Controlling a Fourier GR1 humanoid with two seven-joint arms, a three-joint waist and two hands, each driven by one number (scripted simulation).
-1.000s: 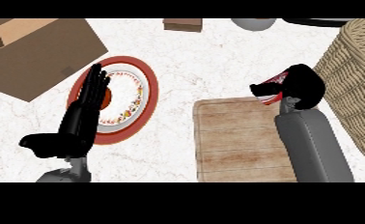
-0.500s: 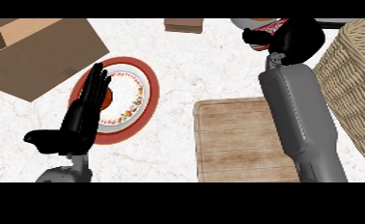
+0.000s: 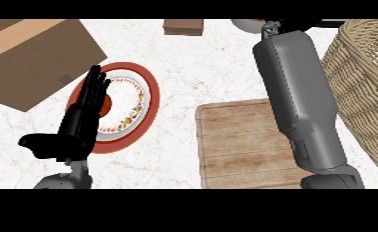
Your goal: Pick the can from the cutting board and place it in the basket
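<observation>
The board (image 3: 244,146) holds no can, and the can is not visible. The right arm (image 3: 299,101) stretches past the top edge, hand unseen. The left hand (image 3: 83,118) rests open over the plate (image 3: 144,101). Whether the basket (image 3: 360,76) has the can, I cannot tell.

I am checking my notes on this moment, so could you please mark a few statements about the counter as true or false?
1. The cutting board has a can standing on it. False: its visible surface is bare.
2. The left hand rests open over the plate. True.
3. The right hand shows clearly. False: only the forearm shows, stretching to the top edge.
4. The basket is at the right edge. True.
5. The cardboard box lies right of the plate. False: left.
</observation>
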